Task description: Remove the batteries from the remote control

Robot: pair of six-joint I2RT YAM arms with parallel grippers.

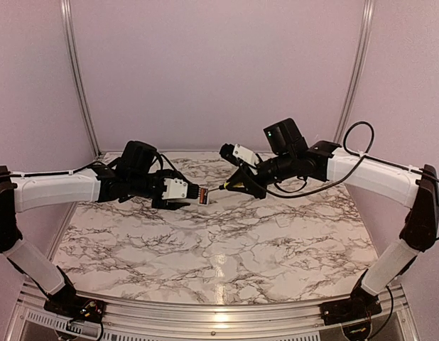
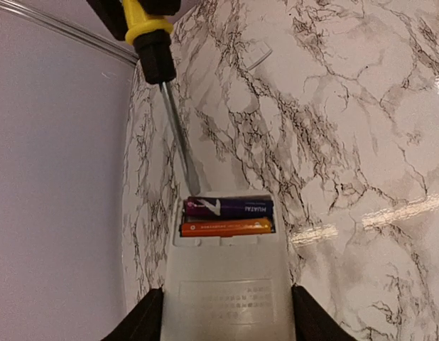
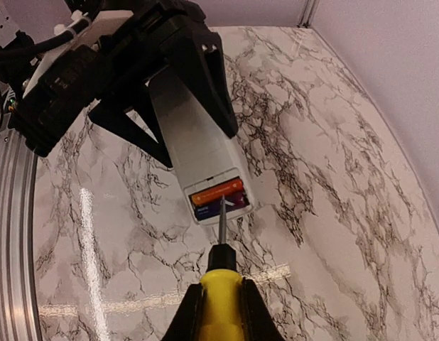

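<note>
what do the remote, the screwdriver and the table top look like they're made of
The remote control looks like matte white plastic: moulded panel lines, no glare. The screwdriver has a yellow and black plastic-looking handle and a thin grey metal shaft. The table top is glossy and marble-patterned; light streaks reflect off it. Real stone or laminate, cannot tell.

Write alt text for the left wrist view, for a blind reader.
A flat white plastic remote control, held between two black fingers, shows an open bay with a purple cylindrical battery and an orange cylindrical battery. A yellow-handled metal screwdriver points its tip at the bay's edge.
</note>
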